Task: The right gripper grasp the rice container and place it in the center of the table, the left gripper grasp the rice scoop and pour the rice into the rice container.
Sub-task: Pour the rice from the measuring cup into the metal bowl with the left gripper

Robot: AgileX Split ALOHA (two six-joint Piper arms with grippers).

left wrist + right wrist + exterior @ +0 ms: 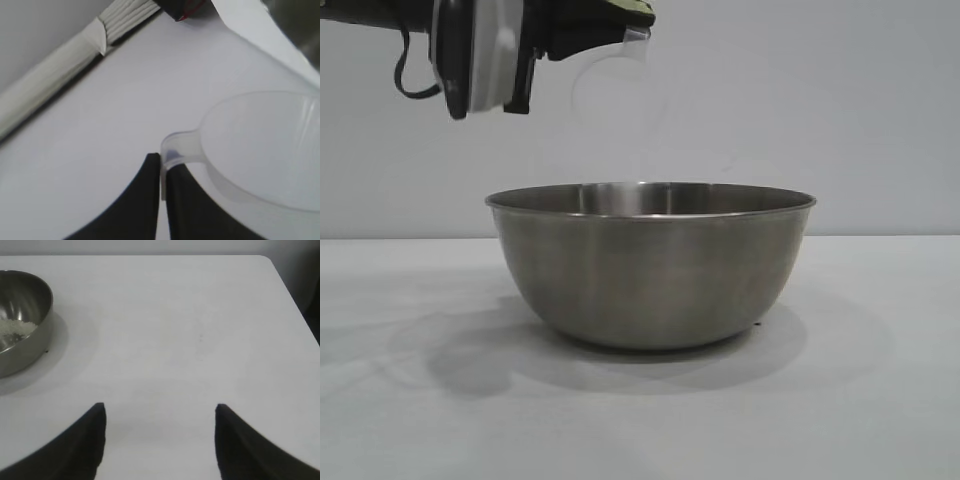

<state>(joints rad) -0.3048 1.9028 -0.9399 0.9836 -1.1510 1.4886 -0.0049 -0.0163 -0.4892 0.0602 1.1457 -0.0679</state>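
While left gripper [161, 200] pinches scoop [260, 150] over bowl [650, 265], tip fully so rice [15, 329] lands inside; right gripper [160, 440] gapes idle.

White table [880, 400] bears the rice container [650, 275].

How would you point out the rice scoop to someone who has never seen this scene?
Find the big steel bowl in the middle of the white table. Just above its rim hangs the rice scoop, its handle pinched by the left gripper. It is the only see-through plastic thing, far smaller than the bowl.
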